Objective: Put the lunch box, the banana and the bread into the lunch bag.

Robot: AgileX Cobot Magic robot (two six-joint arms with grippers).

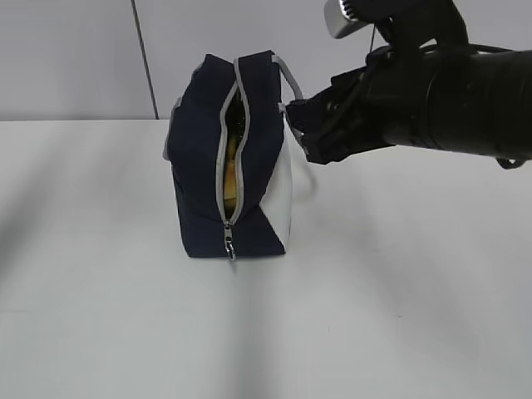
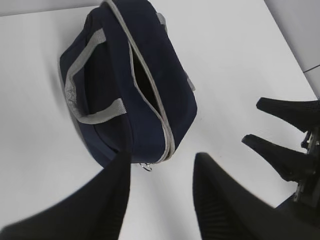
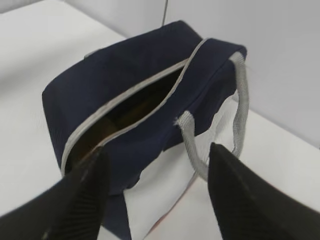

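The navy lunch bag [image 1: 199,166] stands on the white table with its zipper slit partly open. Something yellow-brown [image 1: 235,141] shows through the slit; I cannot tell whether it is the banana or the bread. The lunch box is hidden. In the right wrist view the bag [image 3: 125,80] gapes, with a brownish shape [image 3: 135,112] inside. My right gripper [image 3: 159,152] is open and empty at the bag's white side panel, with a grey strap handle [image 3: 240,115] beside it; it also shows in the exterior view [image 1: 301,125]. My left gripper [image 2: 162,165] is open and empty, above the table just short of the bag's [image 2: 105,65] zipper end.
The zipper pull [image 1: 229,247] hangs at the bag's near end and also shows in the left wrist view [image 2: 146,166]. The right gripper's fingers [image 2: 280,112] show at the right of the left wrist view. A grey wall stands behind the table [image 1: 399,291].
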